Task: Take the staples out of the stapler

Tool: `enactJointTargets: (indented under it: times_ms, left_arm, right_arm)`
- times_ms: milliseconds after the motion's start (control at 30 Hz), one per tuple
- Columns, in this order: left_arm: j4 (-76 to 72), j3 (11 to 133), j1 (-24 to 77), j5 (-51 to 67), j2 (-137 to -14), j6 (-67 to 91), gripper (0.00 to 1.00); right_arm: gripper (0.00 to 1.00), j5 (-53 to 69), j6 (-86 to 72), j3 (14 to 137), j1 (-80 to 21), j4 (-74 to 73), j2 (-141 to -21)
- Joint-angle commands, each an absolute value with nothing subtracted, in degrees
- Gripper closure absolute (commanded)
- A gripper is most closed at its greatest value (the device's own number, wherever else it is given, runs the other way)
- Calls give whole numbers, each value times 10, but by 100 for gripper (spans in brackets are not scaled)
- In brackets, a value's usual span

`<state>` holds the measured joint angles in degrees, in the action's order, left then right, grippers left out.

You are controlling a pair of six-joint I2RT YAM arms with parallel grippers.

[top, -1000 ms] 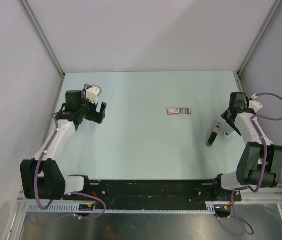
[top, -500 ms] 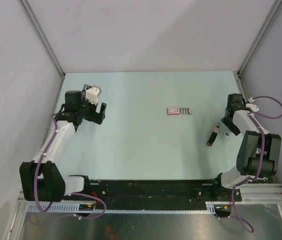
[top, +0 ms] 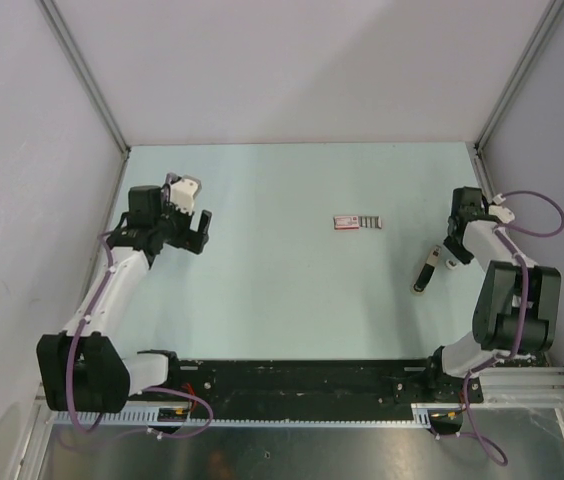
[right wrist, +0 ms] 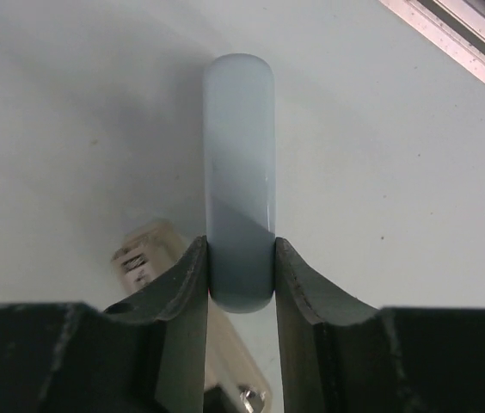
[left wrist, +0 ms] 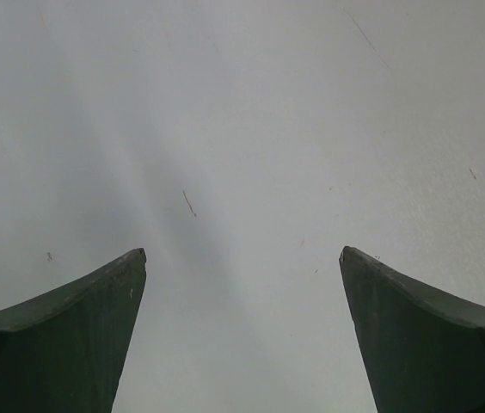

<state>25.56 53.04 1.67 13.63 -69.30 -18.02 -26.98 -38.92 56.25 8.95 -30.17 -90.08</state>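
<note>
In the right wrist view my right gripper (right wrist: 240,245) stands shut on the stapler (right wrist: 238,146). The part in the grip is a pale blue-grey rounded bar, and both fingers press its sides near its near end. A beige part with a metal piece (right wrist: 144,254) lies under the left finger. From above, the right gripper (top: 453,258) sits at the table's right side, next to a dark elongated piece (top: 424,273). A grey strip of staples (top: 370,222) lies beside a small red-and-white box (top: 345,222) in the middle. My left gripper (top: 200,228) is open and empty at the far left.
The left wrist view holds only bare pale table between the left gripper's (left wrist: 242,254) wide fingers. A metal frame rail (right wrist: 462,43) runs close behind the stapler at the right edge. Grey walls (top: 292,70) enclose the table on three sides.
The right gripper's fingers have closed in onto the stapler's pale bar, and the right arm has come down a little toward the table. The left arm has barely moved.
</note>
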Motion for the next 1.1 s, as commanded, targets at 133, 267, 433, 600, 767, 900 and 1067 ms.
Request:
enactJointTargets:
  times_ms: [133,267,433,600,767,900,1067]
  left_arm:
    - [300,552,12,175,-639,-162,1]
    - [318,561,7,210,-619,-145,1]
    - [333,571,2,275,-613,-130,1]
    - [345,552,2,357,-599,-164,1]
    - [356,523,2,377,-598,-213,0]
    - [361,499,2,394,-609,-262,1]
    - [361,487,2,421,-641,-291,1]
  right_arm:
    - [91,-300,-366,577,-25,-274,-690]
    - [97,-284,-388,595,-139,-273,-656]
    - [99,-245,-422,599,-325,-175,-707]
    - [100,-208,-437,625,-458,-37,-820]
    - [100,-189,-456,671,-522,64,-917]
    - [100,-152,-492,687,-535,122,-974]
    - [100,-130,-516,705,-551,162,-1023]
